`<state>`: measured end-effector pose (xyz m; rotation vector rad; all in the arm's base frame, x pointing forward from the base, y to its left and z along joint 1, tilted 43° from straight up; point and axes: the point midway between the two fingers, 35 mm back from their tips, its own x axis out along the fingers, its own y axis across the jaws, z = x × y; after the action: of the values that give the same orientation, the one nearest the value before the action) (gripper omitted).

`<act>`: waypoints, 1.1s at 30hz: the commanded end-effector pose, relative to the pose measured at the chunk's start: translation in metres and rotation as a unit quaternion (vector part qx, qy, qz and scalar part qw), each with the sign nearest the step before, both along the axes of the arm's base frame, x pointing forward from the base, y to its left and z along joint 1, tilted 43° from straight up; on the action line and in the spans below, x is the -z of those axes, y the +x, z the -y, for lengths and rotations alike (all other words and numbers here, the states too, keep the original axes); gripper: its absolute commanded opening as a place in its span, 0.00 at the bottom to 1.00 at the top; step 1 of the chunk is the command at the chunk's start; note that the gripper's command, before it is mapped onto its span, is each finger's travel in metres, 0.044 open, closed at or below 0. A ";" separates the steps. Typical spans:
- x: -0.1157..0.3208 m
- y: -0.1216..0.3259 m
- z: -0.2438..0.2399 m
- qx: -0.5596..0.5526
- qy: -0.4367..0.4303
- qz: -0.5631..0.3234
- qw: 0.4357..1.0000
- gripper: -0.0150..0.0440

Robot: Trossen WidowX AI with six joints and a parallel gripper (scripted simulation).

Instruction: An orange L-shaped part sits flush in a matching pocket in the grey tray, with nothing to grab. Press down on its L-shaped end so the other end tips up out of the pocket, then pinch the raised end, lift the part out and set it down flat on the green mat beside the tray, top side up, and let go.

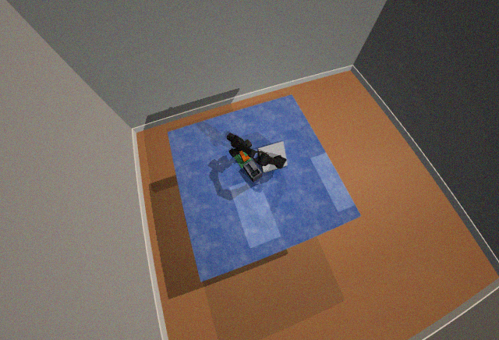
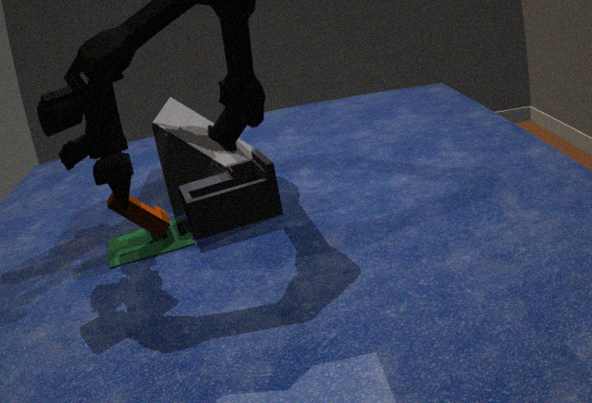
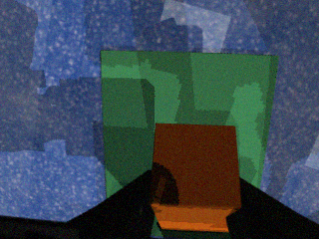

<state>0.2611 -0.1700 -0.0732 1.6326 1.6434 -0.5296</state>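
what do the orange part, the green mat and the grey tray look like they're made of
Orange part, pinched in the gripper: seems rigid plastic or painted block; sharp edges, flat matte faces, no bending while held tilted by one end.
Green mat: looks like a thin flat sheet, perhaps rubber or felt; no visible thickness, no gloss.
Grey tray: looks like a hard matte block, plastic or painted metal; crisp pocket edges. Actual materials are unclear.

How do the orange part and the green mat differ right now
The orange part is a thick block held tilted in the gripper, its far end dipping low; the green mat is a thin sheet lying flat on the blue surface. The part covers less area than the mat.
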 end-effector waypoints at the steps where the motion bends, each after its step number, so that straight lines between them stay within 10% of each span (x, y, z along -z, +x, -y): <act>1: 0.001 0.000 -0.002 0.003 0.003 -0.001 1.000 0.25; 16: 0.001 -0.001 -0.001 0.000 0.001 -0.001 1.000 0.25; 33: -0.047 -0.005 0.044 0.002 0.001 -0.002 1.000 0.93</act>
<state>0.2591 -0.1896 -0.0507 1.6458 1.6588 -0.5302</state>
